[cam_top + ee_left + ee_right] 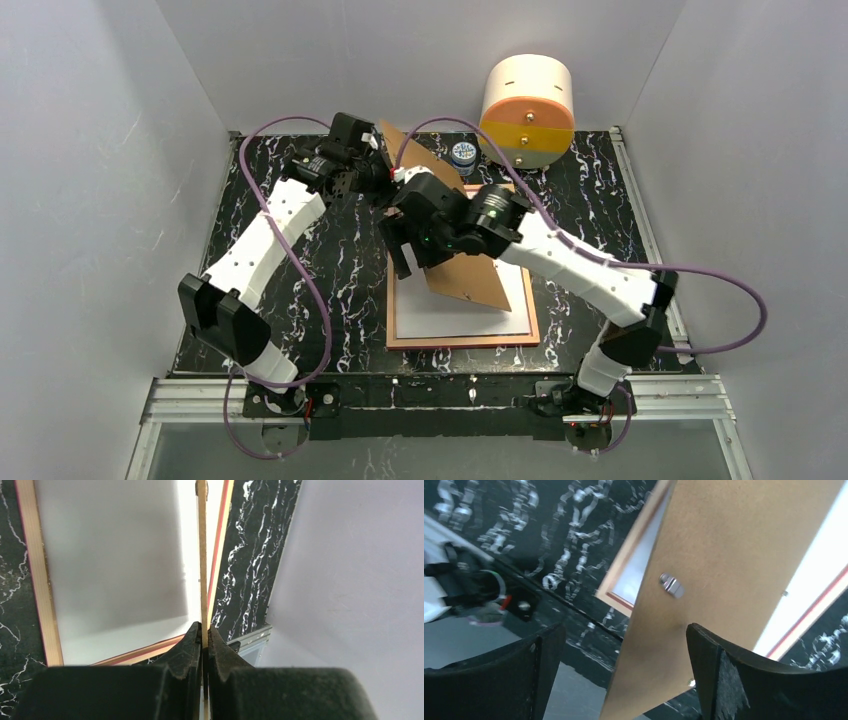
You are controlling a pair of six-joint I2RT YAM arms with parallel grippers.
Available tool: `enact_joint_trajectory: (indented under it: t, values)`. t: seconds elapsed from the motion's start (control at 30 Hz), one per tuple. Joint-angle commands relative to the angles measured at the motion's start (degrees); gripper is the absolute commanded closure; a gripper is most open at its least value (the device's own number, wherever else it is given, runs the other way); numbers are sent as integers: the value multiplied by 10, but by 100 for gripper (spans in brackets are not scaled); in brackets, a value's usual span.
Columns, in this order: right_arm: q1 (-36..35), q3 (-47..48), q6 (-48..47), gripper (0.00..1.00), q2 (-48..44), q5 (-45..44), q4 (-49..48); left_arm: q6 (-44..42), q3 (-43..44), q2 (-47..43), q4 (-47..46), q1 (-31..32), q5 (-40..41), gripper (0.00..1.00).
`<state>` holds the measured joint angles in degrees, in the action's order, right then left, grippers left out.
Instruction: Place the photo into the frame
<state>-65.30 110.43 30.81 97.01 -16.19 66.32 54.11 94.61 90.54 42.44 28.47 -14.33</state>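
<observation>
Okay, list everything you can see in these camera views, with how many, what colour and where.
frame: one, tan-orange back rim up, flat mid-table
photo: one, white back up, inside the frame
backing board: one, brown, tilted over the frame
silver clips: several, on the backing board
drum: one, white, orange, yellow, far edge
small jar: one, blue lid, beside the drum
table: one, black marbled
left gripper: black, shut on the backing board's edge
right gripper: black, open, straddling the backing board
</observation>
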Motion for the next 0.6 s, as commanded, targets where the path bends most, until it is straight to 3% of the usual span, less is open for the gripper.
enact_joint_trajectory:
  t: [0.0, 0.2, 0.3, 0.43, 0.57]
  values:
    - [-1, -38, -8, 1, -106, 42, -114, -15, 31, -28, -24, -18, -64, 100]
    - [17, -139, 38, 1, -225, -44, -215, -54, 41, -31, -51, -65, -129, 100]
    - [69, -157, 87, 1, -249, -87, -203, -82, 32, -39, -75, -89, -168, 100]
    - [229, -151, 100, 6, -210, 22, -140, -116, 19, -51, -88, -118, -191, 100]
    - [326, -188, 91, 8, -162, 69, -116, -133, 7, -62, -91, -136, -192, 100]
